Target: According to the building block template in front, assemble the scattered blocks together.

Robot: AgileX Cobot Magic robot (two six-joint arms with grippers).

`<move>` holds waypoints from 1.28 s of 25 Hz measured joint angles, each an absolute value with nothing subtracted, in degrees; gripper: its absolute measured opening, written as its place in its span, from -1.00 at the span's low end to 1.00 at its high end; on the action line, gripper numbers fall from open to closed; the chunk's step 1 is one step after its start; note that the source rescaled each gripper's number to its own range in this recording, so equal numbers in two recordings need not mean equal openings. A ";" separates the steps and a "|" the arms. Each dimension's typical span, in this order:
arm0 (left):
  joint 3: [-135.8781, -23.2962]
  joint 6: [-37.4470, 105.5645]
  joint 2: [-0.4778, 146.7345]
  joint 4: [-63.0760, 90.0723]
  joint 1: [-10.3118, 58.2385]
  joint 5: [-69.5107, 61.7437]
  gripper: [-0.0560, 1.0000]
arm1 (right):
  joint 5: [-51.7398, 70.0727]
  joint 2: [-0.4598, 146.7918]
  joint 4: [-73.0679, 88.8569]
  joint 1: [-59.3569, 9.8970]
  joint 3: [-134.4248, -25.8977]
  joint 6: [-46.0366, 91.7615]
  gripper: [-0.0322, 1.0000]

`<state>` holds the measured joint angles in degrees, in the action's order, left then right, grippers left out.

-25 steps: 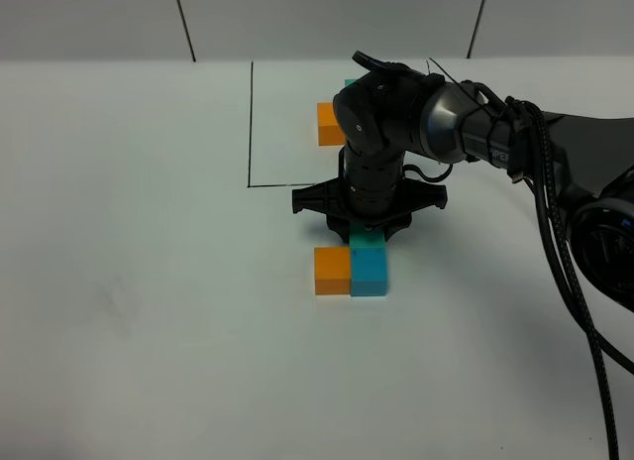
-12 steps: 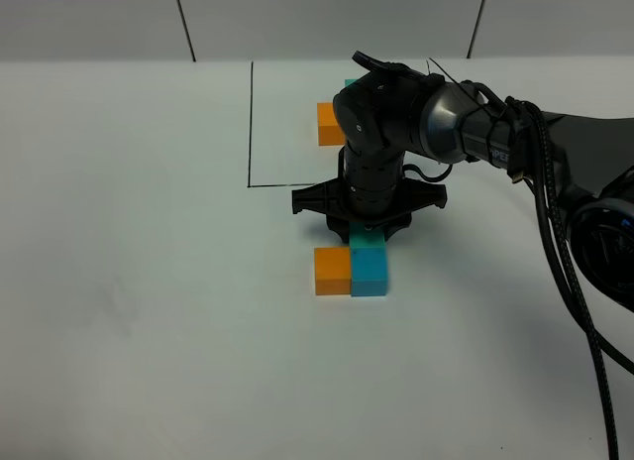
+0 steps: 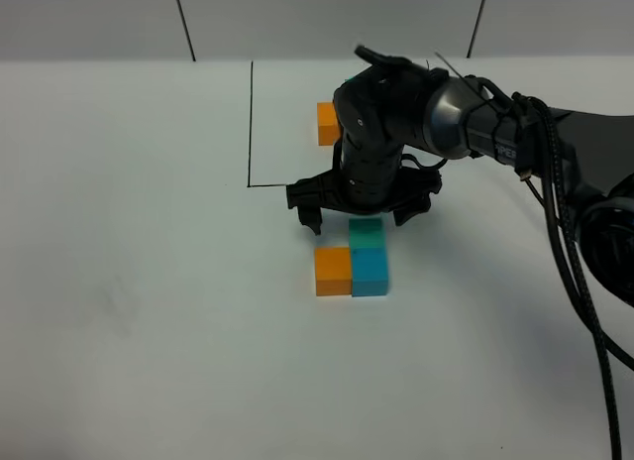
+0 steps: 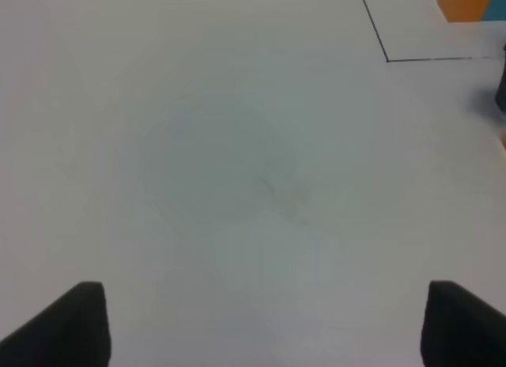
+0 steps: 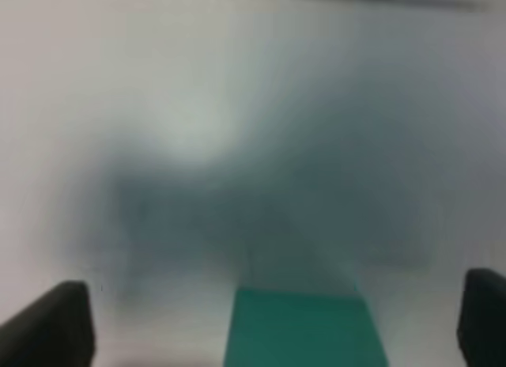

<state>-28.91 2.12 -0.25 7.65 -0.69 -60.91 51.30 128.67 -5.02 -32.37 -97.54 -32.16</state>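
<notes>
Right jaws spread wide above green cube; left jaws open; no legible writing

right hand: wide open, just above green block
green block: behind blue block
orange block: touching blue, on desk

Glossy black arm, looped black cables

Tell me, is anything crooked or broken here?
Nothing stands out. The small teal-green cube sits squarely behind the sky-blue cube, which is flush against the orange cube. The open right gripper hangs above them.
</notes>
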 joint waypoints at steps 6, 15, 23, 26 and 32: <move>-28.91 2.12 -0.25 7.65 -0.69 -60.91 0.69 | 51.07 123.23 -4.65 -26.91 -97.49 -27.69 0.99; -28.91 2.12 -0.25 7.65 -0.69 -60.91 0.69 | 52.15 108.23 -1.97 -8.16 -86.13 -16.95 1.00; -28.91 2.12 -0.25 7.65 -0.69 -60.91 0.69 | 40.46 84.17 -1.05 -2.12 -59.32 -12.50 1.00; -28.91 2.12 -0.25 7.65 -0.69 -60.91 0.69 | 39.44 74.08 -0.52 -2.12 -51.86 -12.50 1.00; -28.91 2.12 -0.25 7.65 -0.69 -60.91 0.69 | 48.02 50.82 0.00 -2.12 -41.19 -12.50 1.00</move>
